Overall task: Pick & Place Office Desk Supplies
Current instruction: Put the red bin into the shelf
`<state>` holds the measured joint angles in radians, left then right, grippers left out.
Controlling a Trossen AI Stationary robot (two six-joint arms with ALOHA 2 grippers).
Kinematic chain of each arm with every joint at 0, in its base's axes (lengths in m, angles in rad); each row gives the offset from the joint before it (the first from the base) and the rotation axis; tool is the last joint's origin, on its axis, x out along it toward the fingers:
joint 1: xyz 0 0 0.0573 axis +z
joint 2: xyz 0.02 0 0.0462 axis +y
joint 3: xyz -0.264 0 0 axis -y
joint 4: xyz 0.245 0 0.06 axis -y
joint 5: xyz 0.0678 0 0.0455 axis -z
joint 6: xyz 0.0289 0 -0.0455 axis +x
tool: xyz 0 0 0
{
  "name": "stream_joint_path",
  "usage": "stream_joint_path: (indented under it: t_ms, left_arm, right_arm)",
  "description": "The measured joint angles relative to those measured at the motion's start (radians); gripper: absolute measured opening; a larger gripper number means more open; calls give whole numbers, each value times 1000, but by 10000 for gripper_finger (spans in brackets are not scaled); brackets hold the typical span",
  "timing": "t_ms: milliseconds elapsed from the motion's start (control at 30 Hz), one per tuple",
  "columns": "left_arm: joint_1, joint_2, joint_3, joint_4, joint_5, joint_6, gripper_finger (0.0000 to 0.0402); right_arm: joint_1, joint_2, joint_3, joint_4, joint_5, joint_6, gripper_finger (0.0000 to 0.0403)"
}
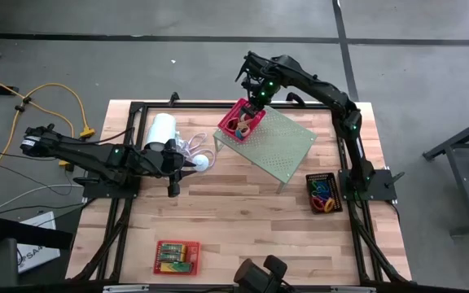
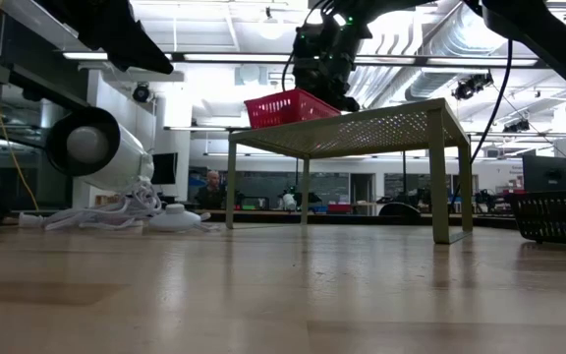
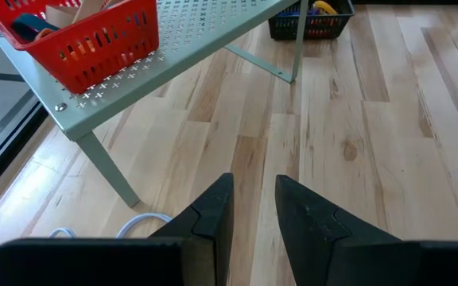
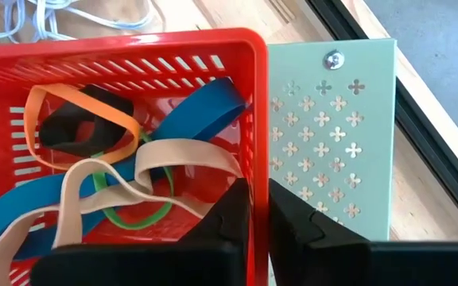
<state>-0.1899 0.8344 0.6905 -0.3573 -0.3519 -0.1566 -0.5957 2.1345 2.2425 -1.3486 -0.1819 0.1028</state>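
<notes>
Wood grain filled the near stretch of the tabletop (image 1: 251, 220), bare but for a pink basket (image 1: 176, 256) with two green-white boxes lying in it near the front edge. Further in, the left gripper (image 3: 253, 206) hung high over the boards beside the white cylinder (image 1: 162, 130) and its tangled cord, fingers (image 3: 213, 214) parted by a narrow gap and holding nothing. Off to the right sat the black basket (image 1: 322, 192) of coloured clips, just beside the shelf's leg.

Behind that stood the pale green shelf (image 1: 287, 142), and on its far corner the red basket (image 1: 243, 120), sitting somewhat askew. The right gripper (image 4: 258, 208) had its fingers pinched on the basket's thin side wall, one inside and one outside the rim.

Judging by its slotted plastic, that basket looked very light and a little springy, so the wall would probably flex under a hard squeeze. Held by one wall only, it seemed likely to tip and swing. The rubber bands (image 4: 133, 179) inside, tan, blue, orange, green and dark, looked soft and limp, and would shift about rather than slide out. The smooth metal shelf top offered little grip, so the basket could skid if nudged. The rim, where the plastic is thickest, seemed the sensible hold.
</notes>
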Motion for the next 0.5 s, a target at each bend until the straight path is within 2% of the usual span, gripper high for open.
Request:
stream_joint_path:
  t_ms: [500]
  left_arm:
    - [0, 0, 0, 0, 0, 0, 89]
  right_arm:
    - [0, 0, 0, 5, 0, -6, 31]
